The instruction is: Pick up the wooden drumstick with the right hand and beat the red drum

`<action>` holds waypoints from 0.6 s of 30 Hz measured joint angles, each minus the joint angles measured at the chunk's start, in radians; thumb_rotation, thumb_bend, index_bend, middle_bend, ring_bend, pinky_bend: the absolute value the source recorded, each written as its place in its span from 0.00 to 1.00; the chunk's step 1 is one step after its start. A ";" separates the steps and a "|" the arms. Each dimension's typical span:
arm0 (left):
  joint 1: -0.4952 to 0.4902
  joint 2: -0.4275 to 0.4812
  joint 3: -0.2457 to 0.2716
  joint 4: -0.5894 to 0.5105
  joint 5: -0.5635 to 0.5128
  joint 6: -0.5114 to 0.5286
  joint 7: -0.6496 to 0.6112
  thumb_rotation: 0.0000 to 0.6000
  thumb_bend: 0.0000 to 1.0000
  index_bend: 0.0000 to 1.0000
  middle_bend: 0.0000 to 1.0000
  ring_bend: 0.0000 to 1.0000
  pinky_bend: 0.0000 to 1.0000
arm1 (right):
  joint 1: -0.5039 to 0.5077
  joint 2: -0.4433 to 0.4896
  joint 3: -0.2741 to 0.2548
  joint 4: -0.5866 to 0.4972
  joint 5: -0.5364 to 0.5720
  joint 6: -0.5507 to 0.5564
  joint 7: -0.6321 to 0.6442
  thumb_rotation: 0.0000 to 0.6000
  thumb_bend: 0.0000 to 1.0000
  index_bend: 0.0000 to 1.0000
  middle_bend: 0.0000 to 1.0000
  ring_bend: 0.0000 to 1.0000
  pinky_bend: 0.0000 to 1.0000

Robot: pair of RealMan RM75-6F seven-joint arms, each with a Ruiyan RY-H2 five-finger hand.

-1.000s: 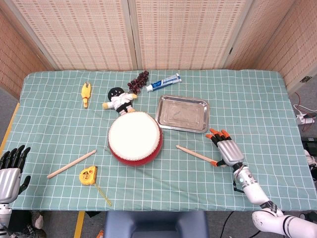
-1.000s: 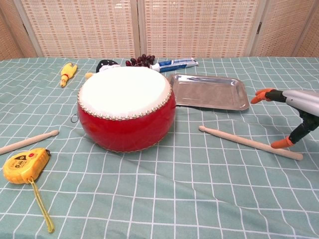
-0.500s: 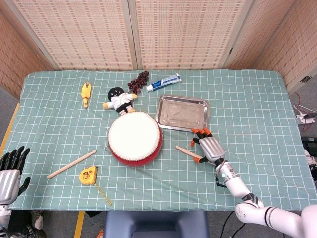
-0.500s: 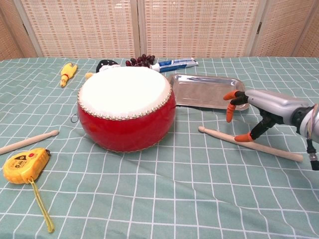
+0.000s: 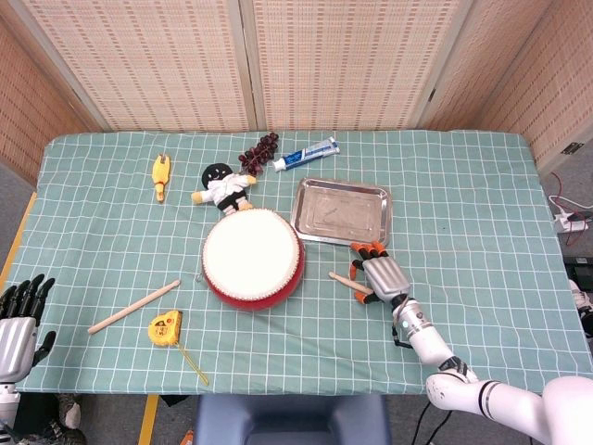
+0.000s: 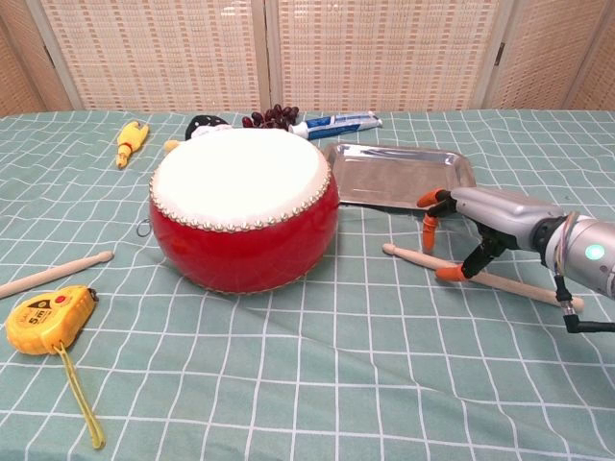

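The red drum (image 5: 252,260) (image 6: 245,216) with its white skin stands mid-table. Right of it lies a wooden drumstick (image 5: 341,278) (image 6: 413,256), tip toward the drum. My right hand (image 5: 382,274) (image 6: 490,216) hovers low over the middle of that stick, fingers spread: the orange fingertips (image 6: 429,227) hang behind the stick and the thumb tip sits in front of it, not closed around it. My left hand (image 5: 18,315) rests off the table's front left corner, fingers extended and holding nothing.
A steel tray (image 5: 341,211) (image 6: 404,178) lies just behind my right hand. A second drumstick (image 5: 134,307) (image 6: 53,273) and a yellow tape measure (image 5: 166,326) (image 6: 48,319) lie front left. A doll (image 5: 222,185), grapes (image 5: 259,151), toothpaste (image 5: 306,154) and a yellow toy (image 5: 161,174) sit at the back.
My right hand has moved left from the stick's handle end toward the drum and now straddles the stick's middle. The stick, the drum and the left hand have not moved.
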State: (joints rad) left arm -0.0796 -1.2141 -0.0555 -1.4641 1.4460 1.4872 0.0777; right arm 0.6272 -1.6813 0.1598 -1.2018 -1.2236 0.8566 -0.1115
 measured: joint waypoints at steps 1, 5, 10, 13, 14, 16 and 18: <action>0.000 -0.001 0.000 0.001 -0.002 -0.001 -0.001 1.00 0.30 0.00 0.00 0.00 0.00 | 0.000 -0.001 -0.001 0.001 0.004 -0.001 0.000 1.00 0.29 0.49 0.08 0.00 0.01; -0.001 -0.004 -0.001 0.008 -0.003 -0.004 -0.005 1.00 0.30 0.00 0.00 0.00 0.00 | 0.000 -0.001 -0.005 0.007 0.010 -0.005 -0.003 1.00 0.31 0.51 0.08 0.00 0.01; -0.003 -0.007 -0.002 0.012 -0.002 -0.008 -0.008 1.00 0.30 0.00 0.00 0.00 0.00 | 0.000 -0.004 -0.013 0.013 0.020 -0.010 -0.016 1.00 0.32 0.51 0.08 0.00 0.01; -0.004 -0.008 -0.002 0.016 -0.002 -0.009 -0.010 1.00 0.30 0.00 0.00 0.00 0.00 | 0.001 -0.006 -0.013 0.018 0.023 -0.012 -0.015 1.00 0.32 0.51 0.08 0.00 0.01; -0.004 -0.009 -0.002 0.017 -0.003 -0.009 -0.011 1.00 0.30 0.00 0.00 0.00 0.00 | 0.002 -0.007 -0.013 0.020 0.023 -0.011 -0.015 1.00 0.32 0.51 0.08 0.00 0.01; -0.003 -0.009 -0.002 0.018 -0.004 -0.010 -0.013 1.00 0.30 0.00 0.00 0.00 0.00 | 0.002 -0.008 -0.013 0.021 0.021 -0.011 -0.009 1.00 0.32 0.51 0.08 0.00 0.01; -0.003 -0.010 -0.002 0.020 -0.005 -0.010 -0.012 1.00 0.30 0.00 0.00 0.00 0.00 | 0.003 -0.008 -0.014 0.022 0.018 -0.011 -0.006 1.00 0.32 0.51 0.08 0.00 0.01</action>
State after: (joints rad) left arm -0.0825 -1.2244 -0.0576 -1.4440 1.4406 1.4770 0.0655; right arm 0.6305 -1.6892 0.1459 -1.1802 -1.2053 0.8454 -0.1172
